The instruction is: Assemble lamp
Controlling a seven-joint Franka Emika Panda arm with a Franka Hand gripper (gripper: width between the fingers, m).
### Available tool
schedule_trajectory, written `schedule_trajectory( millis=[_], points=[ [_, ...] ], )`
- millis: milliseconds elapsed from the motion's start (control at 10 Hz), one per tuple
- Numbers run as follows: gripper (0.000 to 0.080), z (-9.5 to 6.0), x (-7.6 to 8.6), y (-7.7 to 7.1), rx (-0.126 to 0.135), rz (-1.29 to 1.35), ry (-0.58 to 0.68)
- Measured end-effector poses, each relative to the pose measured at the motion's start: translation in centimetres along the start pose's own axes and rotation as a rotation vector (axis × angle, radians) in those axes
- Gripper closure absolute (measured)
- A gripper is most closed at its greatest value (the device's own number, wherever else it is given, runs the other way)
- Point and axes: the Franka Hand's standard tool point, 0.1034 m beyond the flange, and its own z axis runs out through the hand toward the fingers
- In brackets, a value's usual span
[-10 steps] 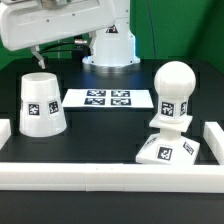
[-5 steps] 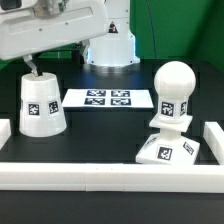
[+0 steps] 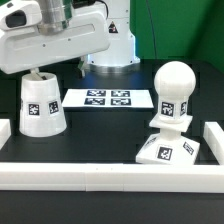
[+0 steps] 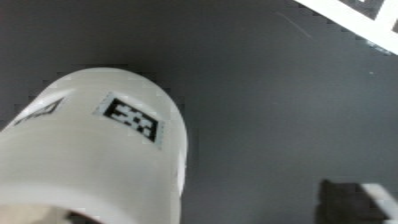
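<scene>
Jaws sit low over the shade (image 3: 41, 103), a finger reaching into its open top, open and not gripping it, though I cannot tell whether they are closing. That shade stands on the black desk (image 3: 100, 135) at the exterior view's left, well apart from the bulb (image 3: 173, 95) seated in its square base (image 3: 165, 152).

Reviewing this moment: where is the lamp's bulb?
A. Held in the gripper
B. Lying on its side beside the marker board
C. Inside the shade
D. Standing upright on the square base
D: in the exterior view the bulb stands upright on the square base, apart from the shade.
</scene>
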Motion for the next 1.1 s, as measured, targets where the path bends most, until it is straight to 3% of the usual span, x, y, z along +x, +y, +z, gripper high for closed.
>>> schedule_trajectory(
  millis=[100, 200, 300, 400, 900, 1100],
  points=[
    [0.0375, 0.0, 0.0, 0.0, 0.000, 0.000, 0.000],
    [0.0559, 0.0, 0.0, 0.0, 0.000, 0.000, 0.000],
    [0.0559, 0.0, 0.1, -0.1, 0.001, -0.001, -0.001],
    [0.0738, 0.0, 0.1, -0.2, 0.003, -0.002, -0.003],
    [0.0756, -0.3, 1.0, -1.9, 0.031, 0.003, -0.023],
    [0.0756, -2.0, 3.1, -4.1, 0.057, 0.046, -0.033]
  ],
)
